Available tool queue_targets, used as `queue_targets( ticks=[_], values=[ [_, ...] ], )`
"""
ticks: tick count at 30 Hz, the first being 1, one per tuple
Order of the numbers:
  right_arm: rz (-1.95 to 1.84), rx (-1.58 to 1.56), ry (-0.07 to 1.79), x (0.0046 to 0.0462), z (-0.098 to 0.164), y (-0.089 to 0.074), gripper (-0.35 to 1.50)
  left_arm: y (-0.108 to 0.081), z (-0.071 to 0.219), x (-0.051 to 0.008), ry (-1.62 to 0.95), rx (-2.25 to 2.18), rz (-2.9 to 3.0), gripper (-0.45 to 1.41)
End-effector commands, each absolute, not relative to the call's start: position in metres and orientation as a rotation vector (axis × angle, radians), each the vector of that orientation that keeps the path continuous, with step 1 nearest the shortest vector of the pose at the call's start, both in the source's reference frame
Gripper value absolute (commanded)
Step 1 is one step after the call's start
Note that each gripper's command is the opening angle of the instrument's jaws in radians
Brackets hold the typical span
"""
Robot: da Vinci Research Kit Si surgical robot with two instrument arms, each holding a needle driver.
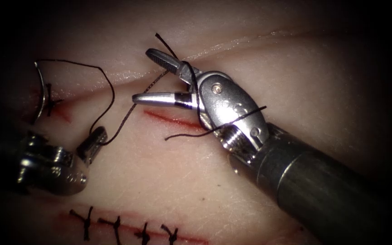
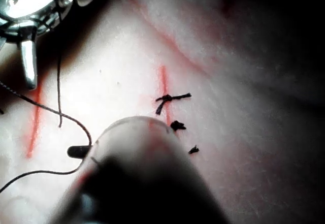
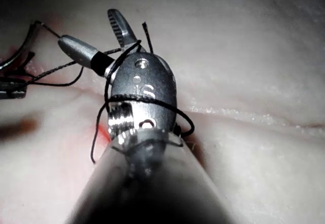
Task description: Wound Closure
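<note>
Needle (image 1: 41, 90): lies at the far left of the endoscope view, left of the cut (image 1: 169, 119), curved and pale, beside a knotted stitch (image 1: 49, 102) with red fluid (image 1: 64, 109) around it. Whether its tip sits in the tissue (image 1: 159, 181) cannot be told. Neither tool holds it.

Thread (image 1: 107, 90): runs from the needle's upper end in an arc to the right, then down to the left tool (image 1: 91, 143). A second strand rises from there to the right tool (image 1: 159, 77) and winds around its wrist, with loose ends lying over the cut and above the upper jaw. The right wrist view shows the same loops around the tool body.

Left tool: jaws closed on the thread, low at the left of the cut.

Right tool: jaws spread wide, nothing gripped between them; thread crosses at their base.

Cut: short, red, just under the right tool's lower jaw, unstitched.

Lower edge of the endoscope view: a second red line closed with four stitches (image 1: 114, 224).
</note>
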State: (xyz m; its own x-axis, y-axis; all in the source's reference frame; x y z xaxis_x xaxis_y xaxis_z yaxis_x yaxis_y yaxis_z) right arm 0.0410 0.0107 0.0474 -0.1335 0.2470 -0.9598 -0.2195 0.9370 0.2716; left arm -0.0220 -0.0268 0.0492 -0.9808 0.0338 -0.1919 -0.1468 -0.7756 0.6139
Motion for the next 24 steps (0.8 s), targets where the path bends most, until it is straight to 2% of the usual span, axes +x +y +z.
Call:
queue_targets(
  ticks=[1,7,15,24],
  values=[
    [0.397,0.026,1.664,0.0419,0.0478,0.0106,1.31,-0.0276,0.0501,-0.0223,1.005,-0.257,2.866,-0.45],
    [0.415,0.005,1.651,0.042,0.048,0.0104,1.3,-0.03,0.0512,-0.0225,0.982,-0.244,2.887,-0.45],
    [0.366,-0.007,1.521,0.0424,0.0499,0.009,1.3,-0.033,0.0477,-0.0214,0.961,-0.228,2.89,-0.45],
    [0.358,-0.016,1.47,0.0423,0.0509,0.0088,1.31,-0.0343,0.0437,-0.022,0.939,-0.241,2.89,-0.45]
  ],
)
